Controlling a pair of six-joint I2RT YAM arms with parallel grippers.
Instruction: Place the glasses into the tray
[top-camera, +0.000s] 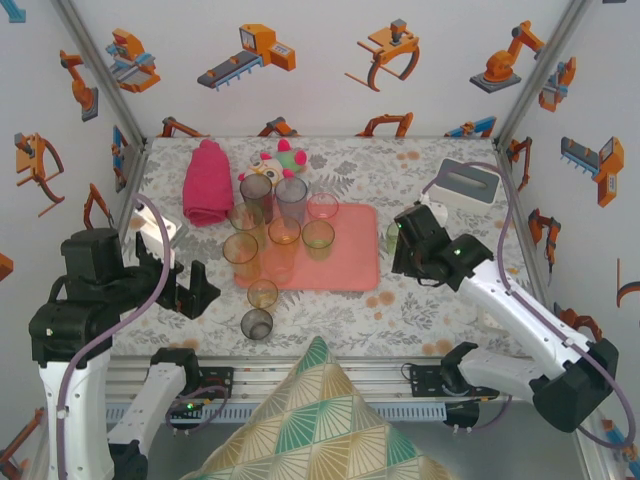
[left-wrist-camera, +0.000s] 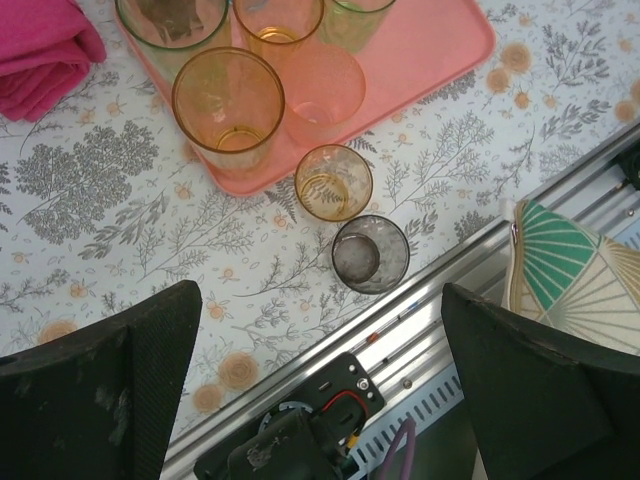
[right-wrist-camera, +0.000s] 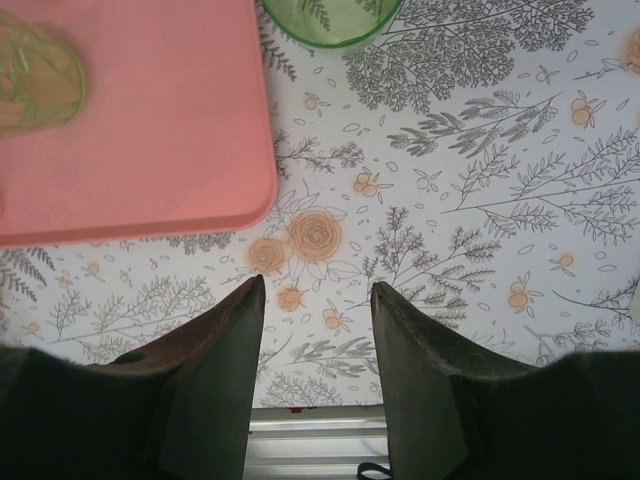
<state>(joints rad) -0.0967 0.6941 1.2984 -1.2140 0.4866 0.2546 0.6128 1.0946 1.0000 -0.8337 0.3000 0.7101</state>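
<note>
Glasses (top-camera: 284, 232) crowd the tray (top-camera: 350, 255); an amber glass (left-wrist-camera: 333, 182) and a grey glass (left-wrist-camera: 370, 253) stand on the table (left-wrist-camera: 120, 200) directly ahead of our left gripper (left-wrist-camera: 320, 295), wide open and empty. Our right gripper (right-wrist-camera: 318, 285), across the tray, is half-open, holding nothing.

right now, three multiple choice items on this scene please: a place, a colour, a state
1. Where does the grey glass stand? A on the tablecloth in front of the tray B on the tray C on the towel
2. What colour is the lone glass right of the tray? A blue B amber C green
3. How is the left gripper? A shut on a glass B open and empty C shut on the towel

1 A, it stands on cloth beside the small amber glass.
2 C, its tint is green.
3 B, its jaws stand wide with nothing between.
</note>
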